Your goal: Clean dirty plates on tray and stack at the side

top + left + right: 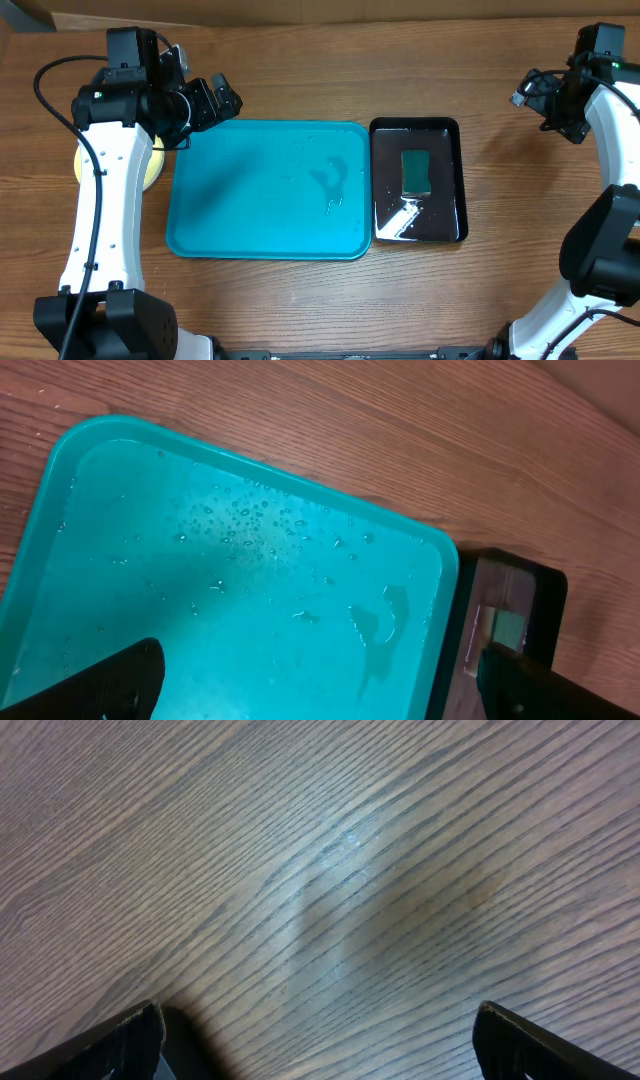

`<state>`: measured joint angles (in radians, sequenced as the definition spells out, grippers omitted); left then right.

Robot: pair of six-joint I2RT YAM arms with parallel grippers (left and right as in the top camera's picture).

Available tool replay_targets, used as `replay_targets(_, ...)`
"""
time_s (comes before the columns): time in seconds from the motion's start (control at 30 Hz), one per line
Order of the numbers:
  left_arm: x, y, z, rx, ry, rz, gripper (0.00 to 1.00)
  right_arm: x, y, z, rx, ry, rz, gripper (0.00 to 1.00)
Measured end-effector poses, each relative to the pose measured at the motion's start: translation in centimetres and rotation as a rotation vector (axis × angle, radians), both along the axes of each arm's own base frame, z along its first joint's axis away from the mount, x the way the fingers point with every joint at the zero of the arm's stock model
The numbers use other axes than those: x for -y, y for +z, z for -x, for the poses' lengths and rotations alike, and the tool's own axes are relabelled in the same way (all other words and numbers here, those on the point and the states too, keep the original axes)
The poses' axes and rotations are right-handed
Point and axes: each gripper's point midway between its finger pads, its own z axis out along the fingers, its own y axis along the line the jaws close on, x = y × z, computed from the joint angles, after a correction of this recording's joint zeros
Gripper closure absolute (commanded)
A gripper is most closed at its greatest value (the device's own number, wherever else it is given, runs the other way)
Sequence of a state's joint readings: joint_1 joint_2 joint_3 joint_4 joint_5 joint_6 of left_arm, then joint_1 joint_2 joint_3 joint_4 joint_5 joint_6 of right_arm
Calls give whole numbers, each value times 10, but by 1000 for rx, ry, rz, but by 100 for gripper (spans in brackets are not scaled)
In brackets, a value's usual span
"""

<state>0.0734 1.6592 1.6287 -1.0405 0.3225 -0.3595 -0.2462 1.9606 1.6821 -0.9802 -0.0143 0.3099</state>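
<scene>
Both grippers spread wide, holding nothing, the left one over a wet tray

The teal tray (250, 200) lies at the table (300, 60) centre, with water drops on it. A pale yellow plate (152, 172) sits at its 9 o'clock, mostly hidden under the left arm. The left gripper (215, 100) hangs at the tray's 11 o'clock corner. The right gripper (325, 1045) is over bare wood at 2 o'clock. A black tray (440, 125) with a green sponge (416, 170) stands at 3 o'clock.

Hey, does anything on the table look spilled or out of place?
Water droplets are scattered across the teal tray. The black tray beside it, holding a green sponge, looks wet too. Nothing looks askew or damaged.
</scene>
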Motion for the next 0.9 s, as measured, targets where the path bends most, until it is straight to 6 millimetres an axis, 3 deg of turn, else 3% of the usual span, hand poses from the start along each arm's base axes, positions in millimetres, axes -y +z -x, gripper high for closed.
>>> replay_targets(0.23, 0, 0, 0, 0, 0, 0, 0, 0, 0, 0, 1, 0, 0, 0)
replay_targets(0.37, 0, 0, 0, 0, 0, 0, 0, -6, 19, 0, 40, 13, 13, 0)
replay_targets(0.5, 0, 0, 0, 0, 0, 0, 0, -35, 74, 1, 165, 73, 41, 0)
replay_targets(0.63, 0, 0, 0, 0, 0, 0, 0, -82, 147, 16, 338, 173, 58, 0)
replay_targets(0.77, 0, 0, 0, 0, 0, 0, 0, -136, 214, 47, 510, 298, 50, 0)
replay_targets(0.9, 0, 0, 0, 0, 0, 0, 0, -180, 266, 86, 661, 410, 39, 0)
